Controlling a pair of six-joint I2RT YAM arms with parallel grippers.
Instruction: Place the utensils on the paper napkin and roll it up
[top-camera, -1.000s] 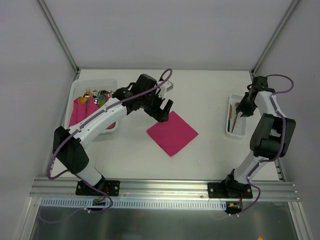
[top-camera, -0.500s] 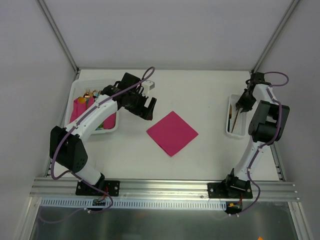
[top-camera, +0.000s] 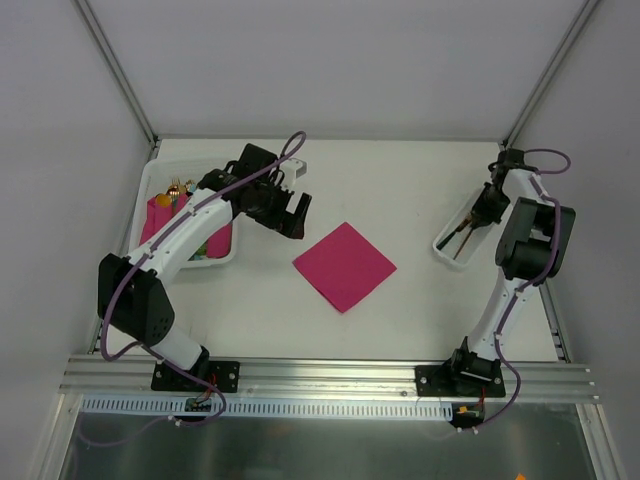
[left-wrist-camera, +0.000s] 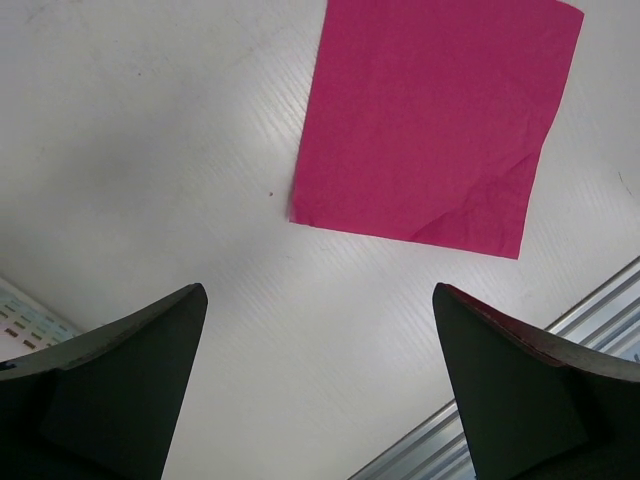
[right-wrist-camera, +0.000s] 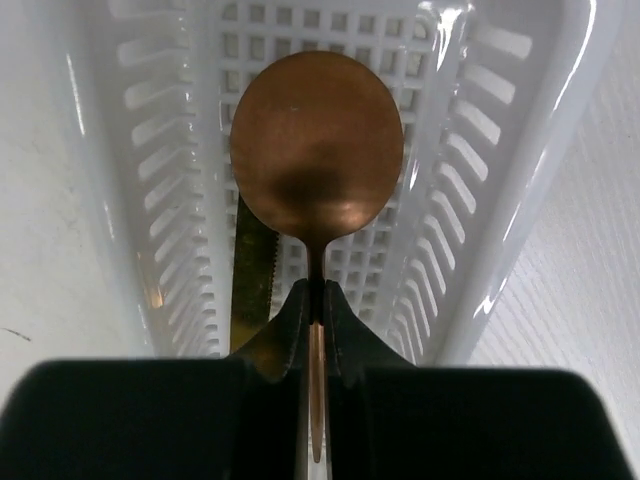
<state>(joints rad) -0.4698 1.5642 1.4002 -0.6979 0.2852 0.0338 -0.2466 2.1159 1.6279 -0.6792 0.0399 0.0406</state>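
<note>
The magenta paper napkin (top-camera: 345, 265) lies flat on the table, turned like a diamond; the left wrist view shows it (left-wrist-camera: 437, 120) with one creased corner. My left gripper (top-camera: 290, 213) is open and empty, up and to the left of the napkin. My right gripper (top-camera: 487, 208) is shut on the thin handle of a copper spoon (right-wrist-camera: 317, 150), its round bowl over a white slotted basket (right-wrist-camera: 470, 200). A gold serrated knife (right-wrist-camera: 250, 280) lies in the basket beneath. The basket (top-camera: 444, 249) sits skewed at the far right.
A white bin (top-camera: 158, 175) at the far left holds pink napkin bundles (top-camera: 160, 218) with gold and green cutlery tips. The left arm reaches over its right side. The metal rail (top-camera: 320, 375) runs along the near edge.
The left gripper drew back up-left off the napkin toward the bin. The right gripper closed in on the basket, and the basket has swung to a slant.
</note>
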